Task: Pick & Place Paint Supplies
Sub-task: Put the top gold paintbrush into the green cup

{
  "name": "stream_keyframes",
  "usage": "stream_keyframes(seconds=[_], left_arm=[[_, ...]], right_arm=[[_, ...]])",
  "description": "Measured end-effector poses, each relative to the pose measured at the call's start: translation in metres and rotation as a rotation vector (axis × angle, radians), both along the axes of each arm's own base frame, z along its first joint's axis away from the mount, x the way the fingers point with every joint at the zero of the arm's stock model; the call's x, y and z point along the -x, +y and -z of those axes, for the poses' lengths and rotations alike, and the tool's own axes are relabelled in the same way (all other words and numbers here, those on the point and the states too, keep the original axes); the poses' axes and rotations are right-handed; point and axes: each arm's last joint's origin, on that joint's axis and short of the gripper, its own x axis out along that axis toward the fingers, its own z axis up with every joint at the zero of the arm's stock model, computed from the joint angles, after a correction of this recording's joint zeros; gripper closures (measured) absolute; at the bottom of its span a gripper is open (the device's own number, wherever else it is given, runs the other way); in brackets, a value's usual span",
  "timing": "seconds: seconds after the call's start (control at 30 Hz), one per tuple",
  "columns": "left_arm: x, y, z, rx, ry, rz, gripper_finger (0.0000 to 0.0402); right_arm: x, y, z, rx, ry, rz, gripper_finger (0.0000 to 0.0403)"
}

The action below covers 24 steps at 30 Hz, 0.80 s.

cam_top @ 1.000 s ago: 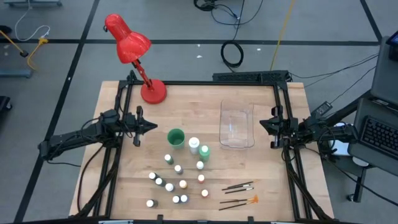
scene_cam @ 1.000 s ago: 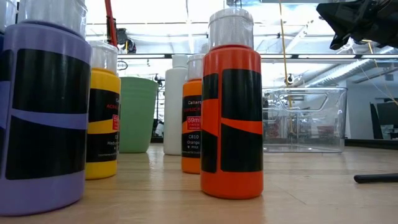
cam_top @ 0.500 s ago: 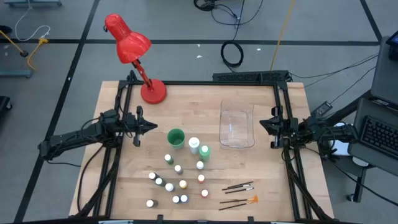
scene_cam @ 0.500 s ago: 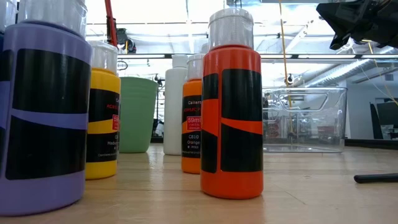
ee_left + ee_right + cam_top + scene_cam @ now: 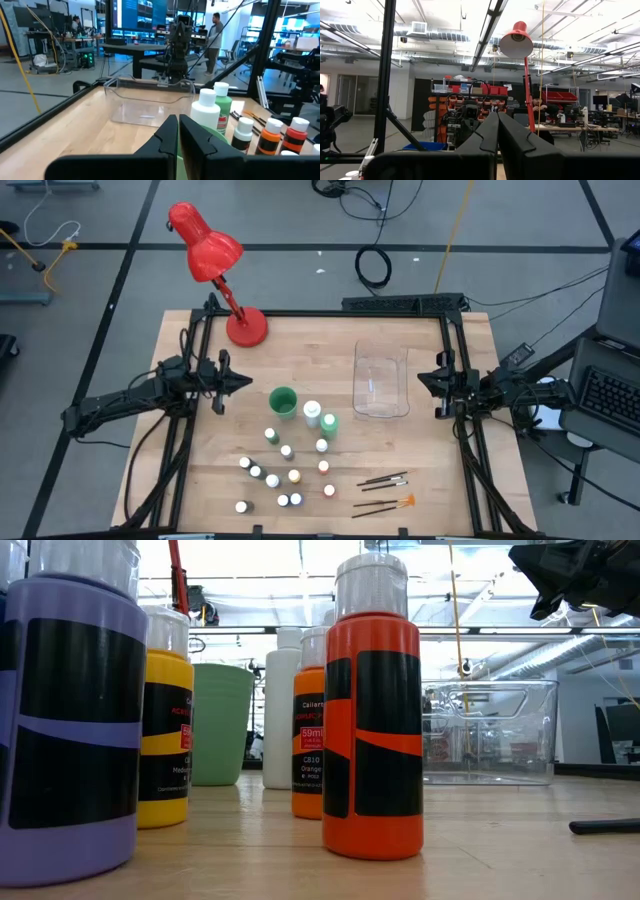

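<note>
Left gripper (image 5: 222, 383): fingers pressed together with only a sliver between them, holding nothing, parked at the table's left edge.
Nearest to the left gripper: the green cup (image 5: 283, 401), just beyond the fingertips; past it the two taller bottles (image 5: 312, 413), one white-bodied and one green.
Farther from the left gripper: the small paint bottles (image 5: 286, 451) scattered toward the near edge, all upright and some close against each other; the paintbrushes (image 5: 384, 479) lie flat beyond them, near the front right.
Right gripper (image 5: 441, 383): fingers closed to a thin slit in its wrist view, empty, parked at the table's right edge and pointing inward.
Nearest to the right gripper: the clear tray (image 5: 381, 411), just in front of the fingertips and holding none of the supplies.
Across from the right gripper: the red lamp (image 5: 246, 327) at the far left corner (out of the working path).
Change over the last second: none that shows; both arms and every bottle sit where they were.
Meaning for the task: nothing is picked yet, so every supply is left to move, and either arm would have to open before a first grasp.
</note>
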Motion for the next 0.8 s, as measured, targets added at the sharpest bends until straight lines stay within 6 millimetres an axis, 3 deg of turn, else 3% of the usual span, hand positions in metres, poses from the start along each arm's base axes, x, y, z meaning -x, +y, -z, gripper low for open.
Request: stream_keyframes(seconds=[0.27,0.57,0.8], left_arm=[[0.0,0.0,0.0,-0.024,0.0,-0.001,0.038],[0.0,0.0001,0.0001,-0.162,0.003,-0.007,0.038],[0.0,0.0006,0.0001,-0.132,0.004,-0.026,0.038]], right_arm=[[0.0,0.0,0.0,0.0,0.0,0.0,0.0399],[0.0,0.0,0.0,0.0,0.0,0.0,0.0399],[0.0,0.0,0.0,0.0,0.0,0.0,0.0399]])
